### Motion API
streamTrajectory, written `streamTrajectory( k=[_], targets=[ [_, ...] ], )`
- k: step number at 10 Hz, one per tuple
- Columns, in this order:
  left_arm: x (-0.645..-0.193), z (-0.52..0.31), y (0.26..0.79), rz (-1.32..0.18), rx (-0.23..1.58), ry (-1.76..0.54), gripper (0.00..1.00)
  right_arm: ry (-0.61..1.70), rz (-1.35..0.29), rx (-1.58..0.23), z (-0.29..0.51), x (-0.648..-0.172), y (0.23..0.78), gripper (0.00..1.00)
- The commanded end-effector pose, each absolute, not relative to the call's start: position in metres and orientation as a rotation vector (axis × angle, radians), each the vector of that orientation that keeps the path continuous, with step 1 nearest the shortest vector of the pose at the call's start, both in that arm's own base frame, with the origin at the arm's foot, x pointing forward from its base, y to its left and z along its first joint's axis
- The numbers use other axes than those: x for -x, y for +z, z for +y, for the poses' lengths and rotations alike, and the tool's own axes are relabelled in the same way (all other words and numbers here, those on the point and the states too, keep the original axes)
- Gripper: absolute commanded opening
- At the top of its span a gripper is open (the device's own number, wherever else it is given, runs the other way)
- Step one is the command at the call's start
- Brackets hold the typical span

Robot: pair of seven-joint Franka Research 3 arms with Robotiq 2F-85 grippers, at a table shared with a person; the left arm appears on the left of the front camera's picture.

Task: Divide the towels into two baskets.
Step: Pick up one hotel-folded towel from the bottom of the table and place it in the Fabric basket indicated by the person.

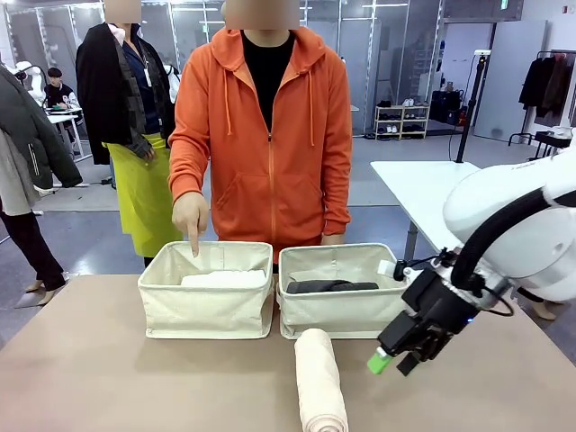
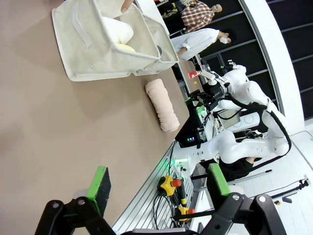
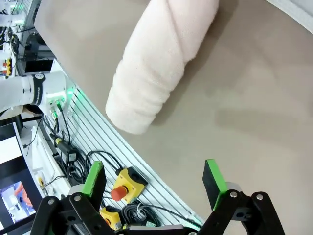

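A brown table (image 1: 108, 378) carries two cream baskets side by side at its far edge, the left basket (image 1: 207, 310) holding a white towel (image 1: 225, 280) and, seen from the left wrist, a pale yellow towel (image 2: 124, 47), the right basket (image 1: 337, 310) a dark grey towel (image 1: 328, 286). A person in an orange hoodie (image 1: 270, 135) points a hand (image 1: 190, 219) into the left basket. The last roll, a pink-beige towel (image 1: 319, 387), lies on the near table in front of the right basket. The right gripper (image 1: 396, 360) hovers just beside it, jaws wide and empty; the left gripper (image 2: 156, 188) is likewise spread, holding nothing. The roll looks light, soft and squashy; a pinch across its middle should keep it from unrolling.
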State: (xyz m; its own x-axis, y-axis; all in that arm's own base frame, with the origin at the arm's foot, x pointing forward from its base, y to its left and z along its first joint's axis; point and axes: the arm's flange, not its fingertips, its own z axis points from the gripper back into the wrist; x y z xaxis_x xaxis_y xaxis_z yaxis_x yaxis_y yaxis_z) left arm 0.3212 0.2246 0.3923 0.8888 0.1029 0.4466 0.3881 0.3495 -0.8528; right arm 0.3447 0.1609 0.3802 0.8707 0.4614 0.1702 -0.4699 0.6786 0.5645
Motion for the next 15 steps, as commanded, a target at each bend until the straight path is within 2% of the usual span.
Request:
streamTrajectory(
  k=[1, 5, 11, 15],
  targets=[
    [-0.318, 0.225, 0.395, -0.478, 1.216, -0.189, 1.0, 0.476, -0.008, -0.624, 0.204, -0.348, 0.365, 1.0],
    [-0.318, 0.225, 0.395, -0.478, 1.216, -0.189, 1.0, 0.345, -0.002, -0.63, 0.245, -0.355, 0.346, 1.0],
    [-0.318, 0.225, 0.395, -0.478, 1.216, -0.189, 1.0, 0.29, 0.012, -0.615, 0.276, -0.361, 0.317, 1.0],
    [-0.318, 0.225, 0.395, -0.478, 1.216, -0.189, 1.0, 0.257, -0.014, -0.535, 0.291, -0.36, 0.302, 1.0]
  ],
)
